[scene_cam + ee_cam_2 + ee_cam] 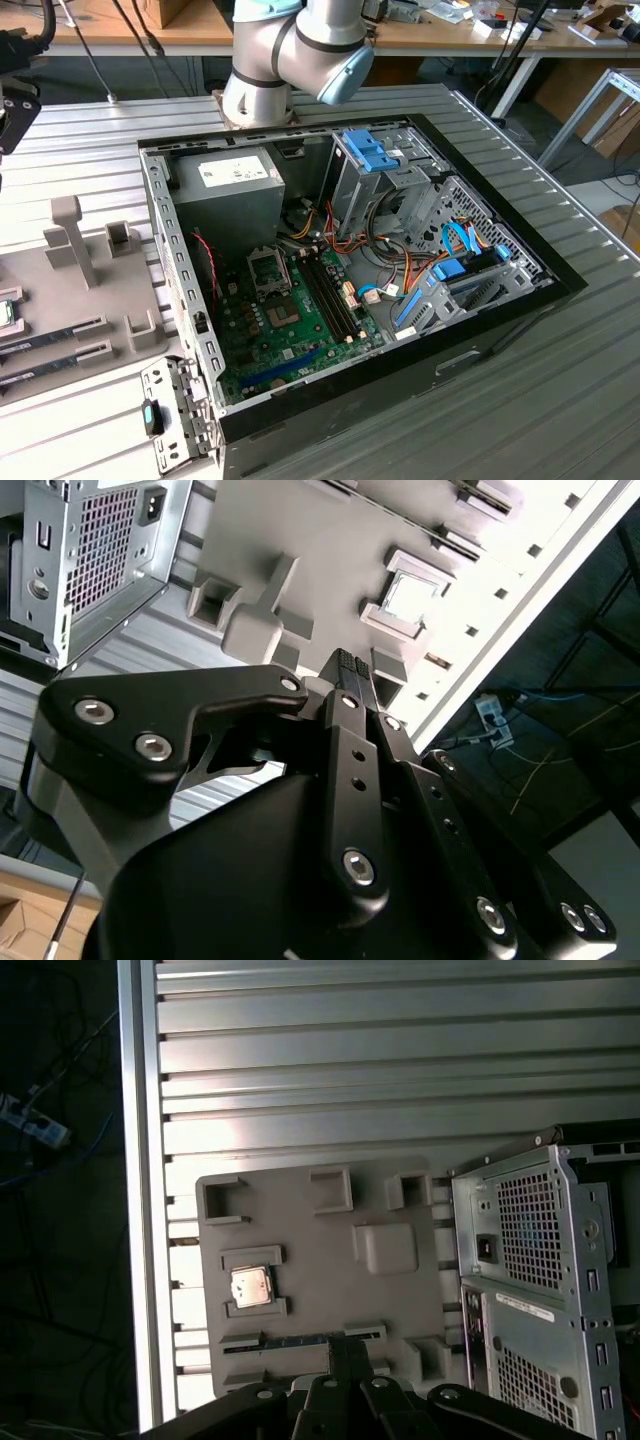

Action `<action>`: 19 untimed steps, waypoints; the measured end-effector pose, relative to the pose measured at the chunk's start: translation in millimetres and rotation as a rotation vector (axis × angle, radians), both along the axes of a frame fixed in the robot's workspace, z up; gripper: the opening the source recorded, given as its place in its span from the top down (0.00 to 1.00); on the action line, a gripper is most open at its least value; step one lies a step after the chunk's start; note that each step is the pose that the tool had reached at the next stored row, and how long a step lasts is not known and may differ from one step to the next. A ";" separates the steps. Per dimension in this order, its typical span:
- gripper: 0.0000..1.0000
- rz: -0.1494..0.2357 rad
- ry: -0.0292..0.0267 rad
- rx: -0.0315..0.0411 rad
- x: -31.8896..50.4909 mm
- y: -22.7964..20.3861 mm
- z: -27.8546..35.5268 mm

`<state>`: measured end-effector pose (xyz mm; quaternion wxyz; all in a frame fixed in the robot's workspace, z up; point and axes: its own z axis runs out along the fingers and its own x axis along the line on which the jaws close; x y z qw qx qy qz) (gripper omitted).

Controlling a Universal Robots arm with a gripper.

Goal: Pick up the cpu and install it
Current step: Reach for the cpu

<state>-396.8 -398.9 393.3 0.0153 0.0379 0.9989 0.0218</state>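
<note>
Location: small flat silvery square cpu (pixel 250 1287) in pocket of grey plastic tray (pixel 310 1260) | black gripper (pixel 345 1345) poised over tray, clear of cpu, jaws pressed together, empty | advice: square jaws to cpu edges.

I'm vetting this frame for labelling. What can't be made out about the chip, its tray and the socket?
Chip: glare whitens its top in both wrist views, so no corner mark shows; the exterior view's left edge crops it.
Grey tray: the shut pincer covers one edge of it in the first wrist view.
Socket: too small in the exterior view to tell whether its frame is latched.
</note>
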 end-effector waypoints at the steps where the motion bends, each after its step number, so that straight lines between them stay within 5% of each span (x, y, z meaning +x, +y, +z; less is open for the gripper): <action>1: 0.89 0.000 0.0001 0.0000 -1.0 0.0 0.0; 19: 0.89 0.000 -0.0005 0.0000 -25.3 0.0 0.0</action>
